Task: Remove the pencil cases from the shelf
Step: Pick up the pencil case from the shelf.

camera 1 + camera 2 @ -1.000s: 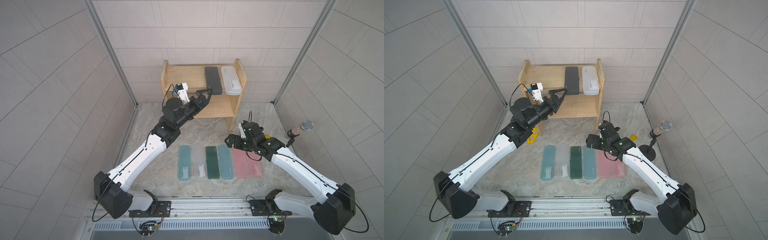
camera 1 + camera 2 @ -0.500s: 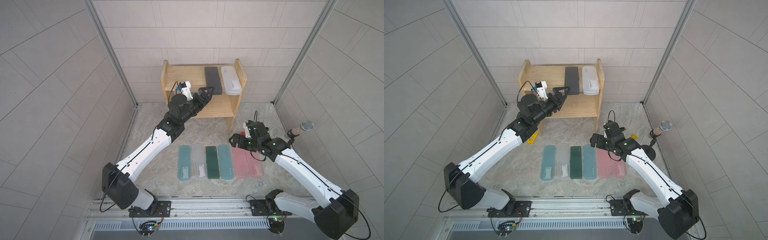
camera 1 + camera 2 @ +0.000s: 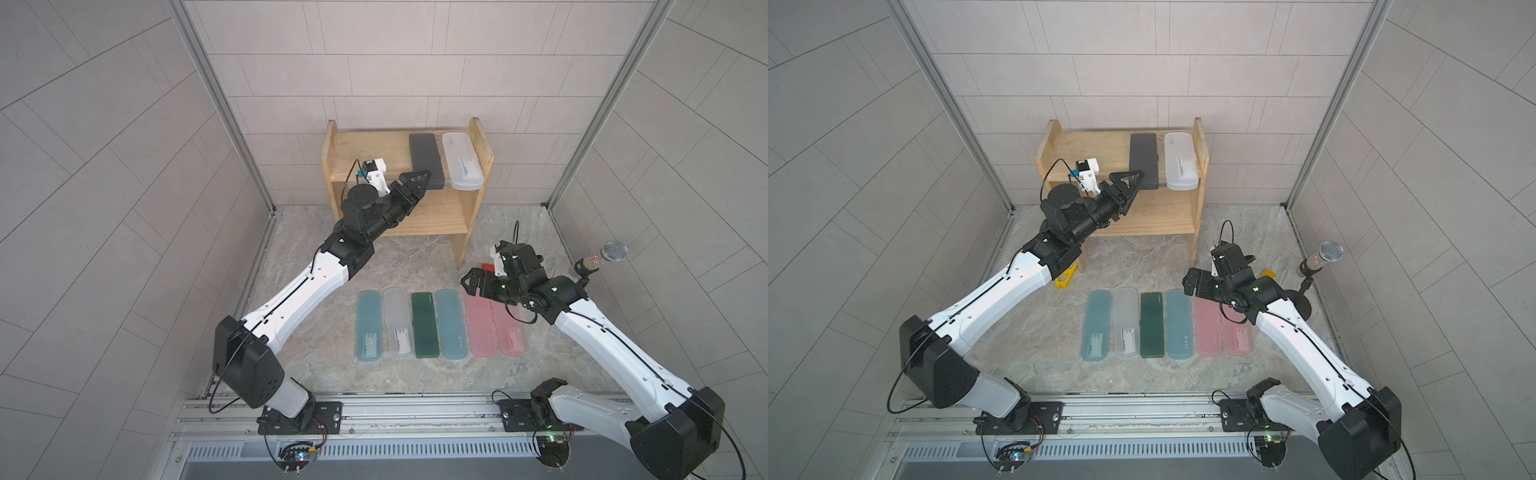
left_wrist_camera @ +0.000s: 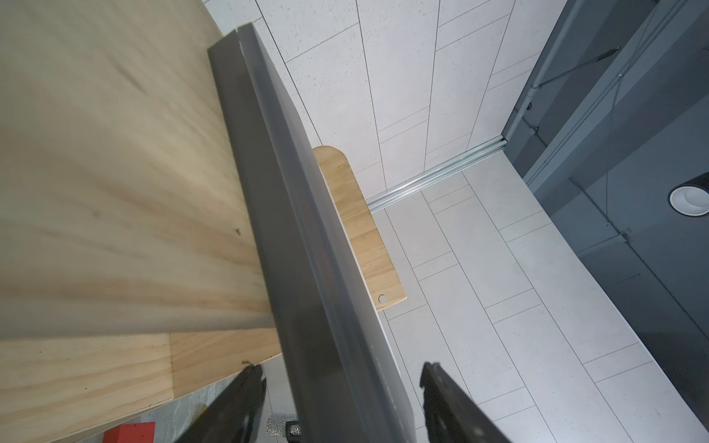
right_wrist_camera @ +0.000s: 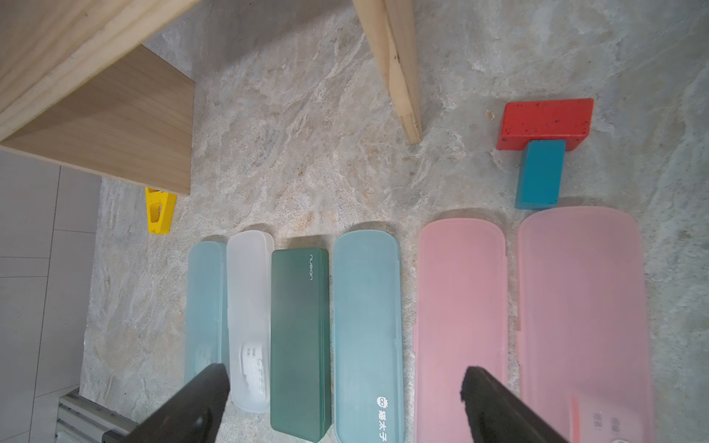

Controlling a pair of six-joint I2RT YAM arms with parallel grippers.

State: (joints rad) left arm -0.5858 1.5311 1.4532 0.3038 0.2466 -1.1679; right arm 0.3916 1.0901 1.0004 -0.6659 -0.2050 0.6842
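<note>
The light wood shelf carries a black pencil case and a frosted white one on its top tier. My left gripper straddles the black case's near end. In the left wrist view the black case runs between the jaws of the left gripper, with gaps at the sides, so it is open. Several cases lie in a row on the floor, among them a dark green one and a pink one. My right gripper hovers open above that row.
A red block and a blue block lie right of the shelf's leg. A yellow frame sits by the shelf's left side. A microphone on a stand is at the far right.
My left gripper has moved forward onto the black case's near end and its jaws have narrowed. The right arm has drifted slightly to the right, still open.
</note>
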